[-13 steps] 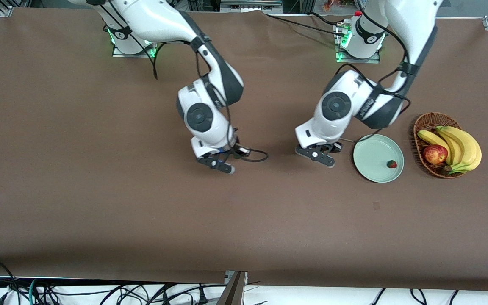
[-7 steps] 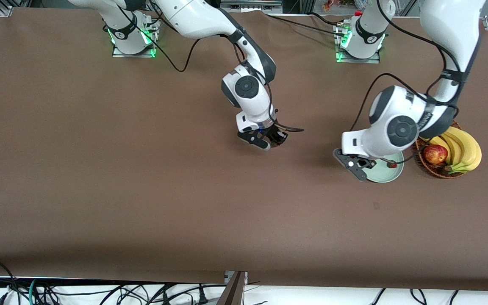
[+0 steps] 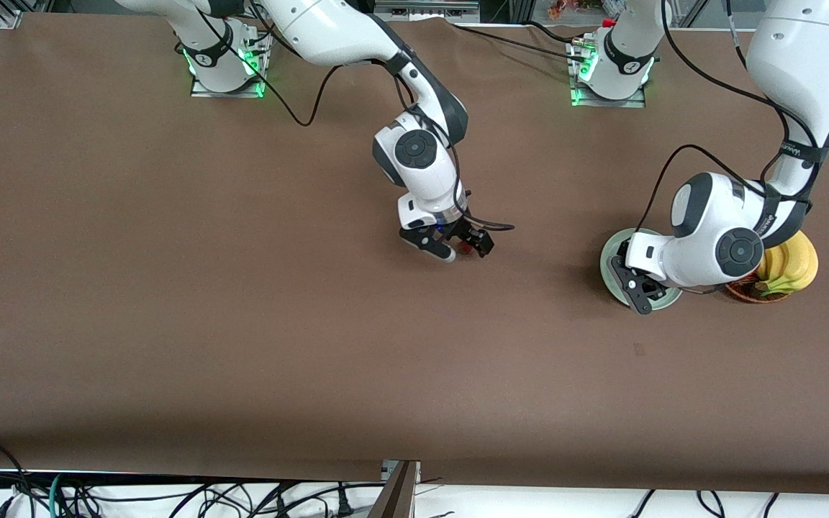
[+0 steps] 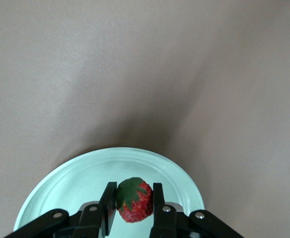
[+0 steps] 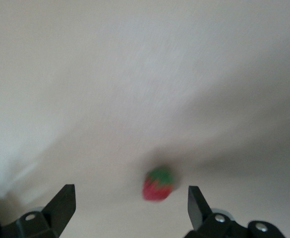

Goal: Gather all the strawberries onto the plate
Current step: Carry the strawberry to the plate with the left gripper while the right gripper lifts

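Pinching a strawberry (image 4: 133, 199) between narrow jaws, left gripper (image 4: 132, 208) now over the mint plate (image 4: 75, 178), swung in from the bare table beside it a second ago; release looks next. Spread wide, right gripper (image 5: 130, 210) lowered over another strawberry (image 5: 157, 184) mid-table. Brown cloth table (image 3: 170, 324); banana basket (image 3: 781, 277) at the left arm's end.

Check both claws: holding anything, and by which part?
The left claw, over the pale mint-green round plate, pinches a small red strawberry by its sides. The right claw is open and empty, above another small red strawberry on the table.
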`<state>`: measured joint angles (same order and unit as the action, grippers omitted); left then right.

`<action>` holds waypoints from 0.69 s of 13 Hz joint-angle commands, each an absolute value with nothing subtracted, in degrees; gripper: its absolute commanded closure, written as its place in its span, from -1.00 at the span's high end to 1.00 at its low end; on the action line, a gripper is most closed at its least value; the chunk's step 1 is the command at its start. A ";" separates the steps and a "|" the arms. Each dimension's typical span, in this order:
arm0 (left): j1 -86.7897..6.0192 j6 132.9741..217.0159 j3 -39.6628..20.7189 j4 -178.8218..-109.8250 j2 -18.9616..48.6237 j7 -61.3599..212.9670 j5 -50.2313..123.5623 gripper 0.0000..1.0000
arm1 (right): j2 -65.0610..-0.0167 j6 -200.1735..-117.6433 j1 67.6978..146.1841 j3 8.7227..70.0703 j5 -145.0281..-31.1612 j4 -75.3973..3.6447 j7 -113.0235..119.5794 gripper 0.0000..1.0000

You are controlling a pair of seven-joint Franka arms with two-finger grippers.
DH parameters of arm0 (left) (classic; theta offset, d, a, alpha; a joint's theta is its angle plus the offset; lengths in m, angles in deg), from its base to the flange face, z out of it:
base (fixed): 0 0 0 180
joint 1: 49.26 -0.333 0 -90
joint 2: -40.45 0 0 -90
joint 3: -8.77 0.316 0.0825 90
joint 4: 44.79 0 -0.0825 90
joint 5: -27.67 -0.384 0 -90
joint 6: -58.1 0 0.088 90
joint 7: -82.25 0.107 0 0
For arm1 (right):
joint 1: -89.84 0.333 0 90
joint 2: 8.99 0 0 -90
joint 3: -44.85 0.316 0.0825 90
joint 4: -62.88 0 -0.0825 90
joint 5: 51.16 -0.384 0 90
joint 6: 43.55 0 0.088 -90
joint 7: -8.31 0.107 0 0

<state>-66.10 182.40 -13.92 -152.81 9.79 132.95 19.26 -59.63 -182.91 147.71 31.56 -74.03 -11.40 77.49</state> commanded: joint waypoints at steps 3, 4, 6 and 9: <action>-66.66 182.46 -14.79 -153.24 10.21 135.43 21.26 1.00 | -47.86 -161.01 146.09 23.16 -74.19 -11.03 64.77 1.00; -66.66 181.07 -15.40 -153.07 10.83 135.34 21.26 1.00 | -45.75 -156.97 146.09 20.87 -74.10 -11.12 62.47 1.00; -66.75 178.51 -18.55 -152.54 13.20 132.46 21.35 1.00 | -41.79 -147.92 146.09 15.86 -73.93 -11.12 56.68 1.00; -65.27 179.20 -23.83 -152.37 12.68 113.18 23.28 1.00 | -36.78 -136.92 146.27 8.74 -73.92 -11.47 45.08 1.00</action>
